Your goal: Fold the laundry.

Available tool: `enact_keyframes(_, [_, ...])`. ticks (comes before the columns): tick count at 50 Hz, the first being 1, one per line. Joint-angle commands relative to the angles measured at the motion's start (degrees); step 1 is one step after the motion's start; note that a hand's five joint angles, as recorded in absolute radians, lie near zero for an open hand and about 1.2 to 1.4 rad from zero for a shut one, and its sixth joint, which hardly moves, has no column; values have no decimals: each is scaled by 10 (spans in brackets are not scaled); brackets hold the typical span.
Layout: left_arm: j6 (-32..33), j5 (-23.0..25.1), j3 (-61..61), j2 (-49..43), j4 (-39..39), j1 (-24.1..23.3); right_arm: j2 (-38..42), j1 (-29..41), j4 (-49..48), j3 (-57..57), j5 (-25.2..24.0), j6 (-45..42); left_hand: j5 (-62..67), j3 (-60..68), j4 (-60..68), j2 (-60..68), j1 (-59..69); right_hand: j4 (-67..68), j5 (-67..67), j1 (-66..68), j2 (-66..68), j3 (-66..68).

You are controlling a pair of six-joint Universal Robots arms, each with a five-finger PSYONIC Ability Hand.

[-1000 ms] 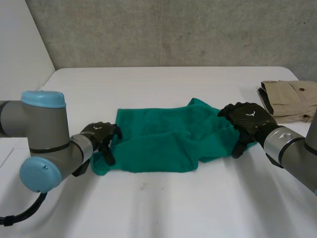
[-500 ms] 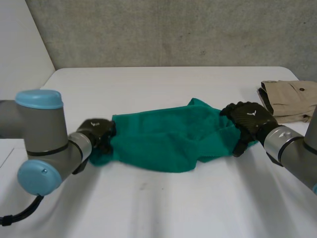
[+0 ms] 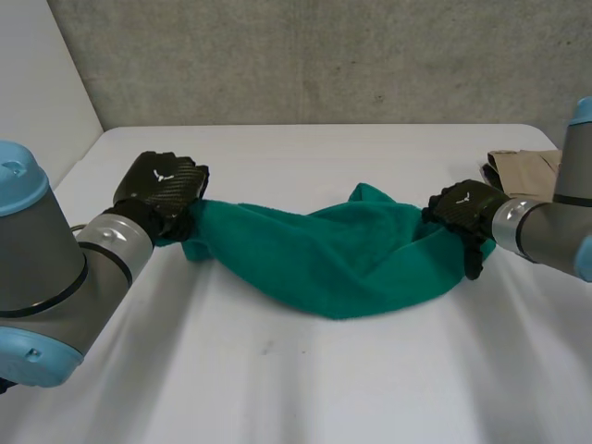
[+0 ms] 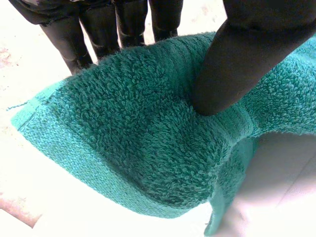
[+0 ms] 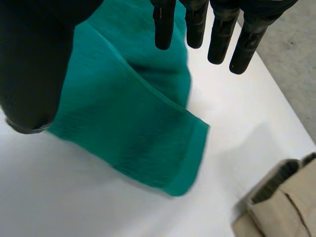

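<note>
A green towel (image 3: 342,259) stretches across the middle of the white table (image 3: 305,388), sagging between my two hands. My left hand (image 3: 162,185) holds the towel's left end up off the table. In the left wrist view its thumb (image 4: 237,54) presses the green towel (image 4: 138,138) against the fingers. My right hand (image 3: 462,208) lies at the towel's right end. Its fingers (image 5: 217,34) reach out straight over the green towel (image 5: 128,113), with the thumb alongside, so it is open.
Folded beige clothing (image 3: 527,171) lies at the table's right edge, just behind my right hand, and its corner (image 5: 281,207) sits beyond the towel's end in the right wrist view. A grey wall stands behind the table.
My left hand has shut on the towel's left end and lifted it straight up. The rest of the towel still lies slack on the table. The right hand has shifted slightly right.
</note>
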Motion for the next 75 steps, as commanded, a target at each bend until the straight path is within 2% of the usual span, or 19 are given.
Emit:
enact_keyframes(1, [4, 0, -3, -1, -2, 0, 103, -2, -19, -104, 17, -8, 125, 91, 86, 93, 143, -35, -40, -20, -27, -25])
enact_keyframes(5, [4, 0, -3, 0, -2, 0, 161, -1, -17, -159, 19, -9, 127, 93, 88, 95, 145, -35, -40, -20, -27, -25])
enact_keyframes(8, [4, -1, -3, 0, -2, 1, 193, -2, -9, -192, 20, -9, 135, 101, 96, 103, 153, 84, 80, 100, 92, 95])
enact_keyframes(9, [3, -1, -3, 0, -2, 2, 198, -2, -6, -199, 21, -9, 139, 105, 99, 107, 156, 150, 145, 165, 158, 161])
enact_keyframes(10, [3, -1, -3, 0, -2, 2, 206, -2, 2, -213, 21, -9, 142, 108, 103, 110, 160, 339, 334, 354, 347, 350])
enact_keyframes(13, [3, -1, -1, 2, -2, 3, 209, -4, 19, -235, 21, -8, 154, 120, 114, 122, 171, 664, 659, 679, 672, 675])
enact_keyframes(20, [3, -3, 12, 32, -4, 6, 126, -25, 47, -252, 15, 52, 154, 120, 114, 122, 171, 665, 660, 680, 673, 675])
enact_keyframes(24, [4, -1, 20, 72, -8, 12, -23, -46, 53, -175, 15, 88, 154, 120, 114, 122, 171, 665, 660, 680, 673, 675])
enact_keyframes(29, [7, 3, 18, 127, -12, 34, -162, -69, 71, -54, -7, 51, 154, 120, 114, 122, 171, 665, 660, 680, 673, 675])
enact_keyframes(34, [7, 10, 0, 144, -18, 51, -199, -75, 74, 20, -51, 41, 140, 107, 101, 108, 158, 665, 660, 680, 673, 675])
enact_keyframes(35, [6, 11, -10, 143, -17, 52, -200, -75, 76, 43, -63, 44, 139, 105, 99, 107, 156, 369, 364, 384, 377, 380])
enact_keyframes(36, [6, 11, -15, 140, -16, 52, -200, -75, 75, 48, -67, 45, 139, 105, 99, 107, 156, 304, 300, 319, 312, 315])
enact_keyframes(37, [6, 11, -20, 139, -16, 51, -198, -75, 70, 67, -73, 50, 139, 105, 99, 107, 156, 127, 122, 142, 135, 138])
enact_keyframes(39, [6, 12, -34, 136, -12, 46, -198, -74, 65, 82, -75, 63, 137, 103, 98, 105, 155, 45, 40, 60, 53, 56])
enact_keyframes(42, [5, 11, -41, 123, -9, 42, -180, -72, 36, 97, -75, 113, 120, 86, 81, 88, 138, 31, 26, 46, 39, 42])
enact_keyframes(55, [4, 11, -46, 115, -9, 41, 40, -17, -9, -46, -47, 223, 108, 75, 69, 76, 126, 164, 159, 179, 172, 175])
enact_keyframes(66, [4, 11, -49, 112, -7, 41, 137, 2, -1, -134, -4, 231, 107, 73, 67, 75, 124, 250, 245, 265, 257, 260])
enact_keyframes(70, [3, 11, -49, 111, -7, 42, 147, 3, 5, -142, 2, 229, 107, 73, 67, 75, 124, 335, 331, 351, 343, 346])
enact_keyframes(75, [3, 11, -46, 110, -2, 43, 132, 6, 28, -143, 1, 226, 112, 78, 72, 80, 129, 664, 660, 679, 672, 675])
